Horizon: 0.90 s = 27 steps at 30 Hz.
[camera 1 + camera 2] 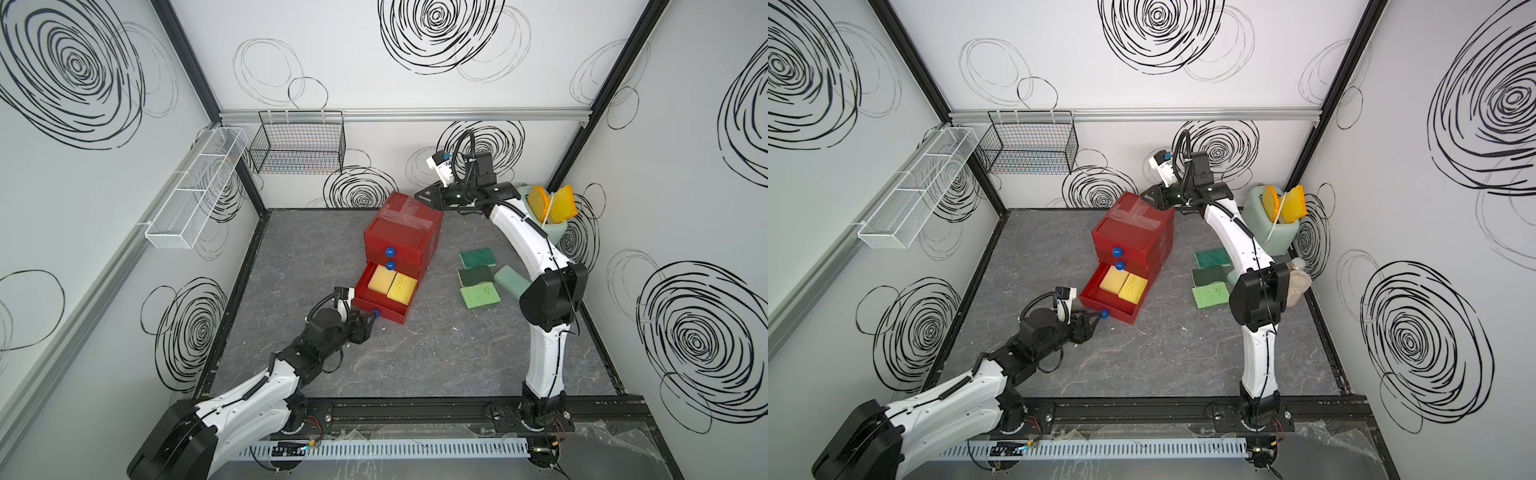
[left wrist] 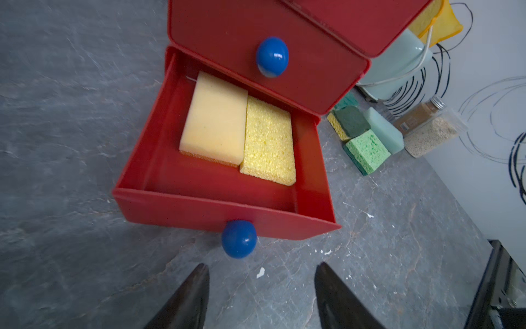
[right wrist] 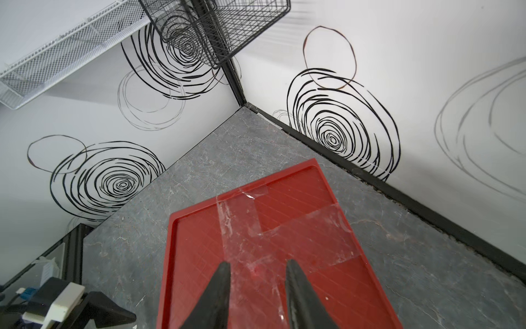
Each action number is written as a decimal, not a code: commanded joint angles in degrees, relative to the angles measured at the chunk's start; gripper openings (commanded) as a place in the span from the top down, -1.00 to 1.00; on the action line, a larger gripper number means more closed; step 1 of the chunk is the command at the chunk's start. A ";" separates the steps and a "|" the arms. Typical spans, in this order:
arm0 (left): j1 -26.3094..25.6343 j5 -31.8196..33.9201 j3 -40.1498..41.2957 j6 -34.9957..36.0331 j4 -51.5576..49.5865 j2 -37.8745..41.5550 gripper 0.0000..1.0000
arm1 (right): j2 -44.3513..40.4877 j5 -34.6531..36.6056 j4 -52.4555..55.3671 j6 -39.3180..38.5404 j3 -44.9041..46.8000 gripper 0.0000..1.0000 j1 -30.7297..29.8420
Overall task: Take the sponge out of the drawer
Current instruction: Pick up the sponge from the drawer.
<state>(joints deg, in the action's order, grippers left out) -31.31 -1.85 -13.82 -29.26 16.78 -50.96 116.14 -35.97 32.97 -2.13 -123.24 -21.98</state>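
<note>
Left gripper (image 2: 262, 265) spread, empty; blue knob (image 2: 239, 238) ahead

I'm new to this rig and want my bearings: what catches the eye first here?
The red drawer chest mid-table, its bottom drawer pulled out with a pale sponge and a yellow sponge side by side. The left pincer stands open just short of the drawer's blue knob; the right pincer is at the chest's taped top.
</note>
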 commanded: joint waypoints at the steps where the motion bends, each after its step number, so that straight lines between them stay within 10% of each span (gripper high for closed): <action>1: 6.39 1.60 -4.06 1.10 0.91 -1.37 -0.29 | -8.35 9.03 5.59 -7.46 5.13 0.28 -8.40; 10: 21.96 -7.25 -5.90 -0.63 11.97 -5.79 -0.28 | -20.64 37.07 1.40 -15.18 29.64 0.08 -28.19; 27: 24.89 -9.84 -4.63 -1.00 13.72 -7.72 -0.26 | -2.60 41.27 6.13 -18.24 25.66 0.05 -30.40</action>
<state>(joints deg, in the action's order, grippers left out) -6.90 -10.79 -17.91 -29.80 27.16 -58.26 113.49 5.67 38.24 -18.57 -96.01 -52.07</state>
